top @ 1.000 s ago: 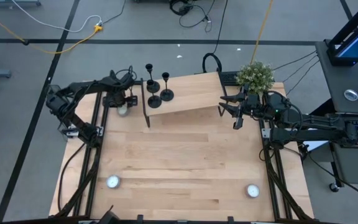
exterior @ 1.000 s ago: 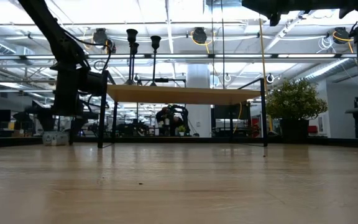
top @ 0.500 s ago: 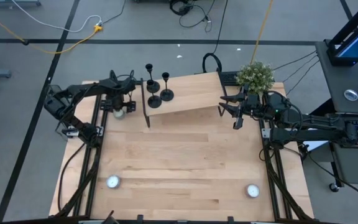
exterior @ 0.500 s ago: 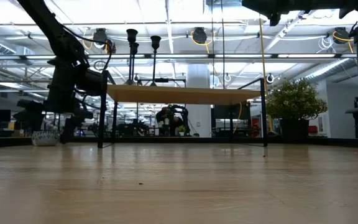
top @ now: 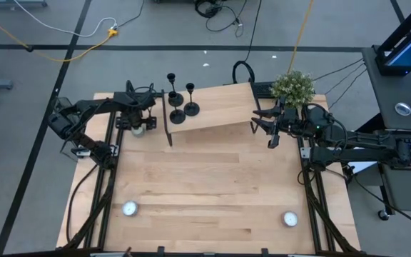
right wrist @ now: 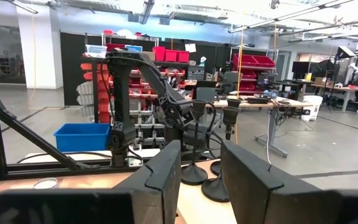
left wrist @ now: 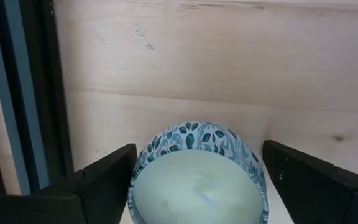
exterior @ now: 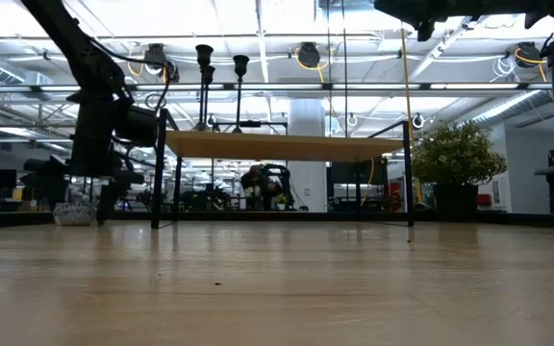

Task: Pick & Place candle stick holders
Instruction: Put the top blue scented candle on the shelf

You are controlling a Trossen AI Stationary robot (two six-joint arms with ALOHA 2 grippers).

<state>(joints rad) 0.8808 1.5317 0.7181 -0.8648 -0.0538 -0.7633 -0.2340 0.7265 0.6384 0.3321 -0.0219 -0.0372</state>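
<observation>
Three black candle stick holders (top: 180, 101) stand upright, stems vertical, clustered at the far left end of a raised wooden shelf (top: 220, 108). No readable writing shows anywhere. The left gripper (top: 140, 126), fingers spread wide, straddles a leaf-patterned candle bowl (left wrist: 197, 173) on the table (top: 205, 193) just left of the shelf. The right gripper (top: 270, 127) hovers by the shelf's right end, fingers narrowly parted, holding nothing.

My high view looks straight down; low view level across table (exterior: 277, 288); both share raised shelf (top: 212, 107).
</observation>
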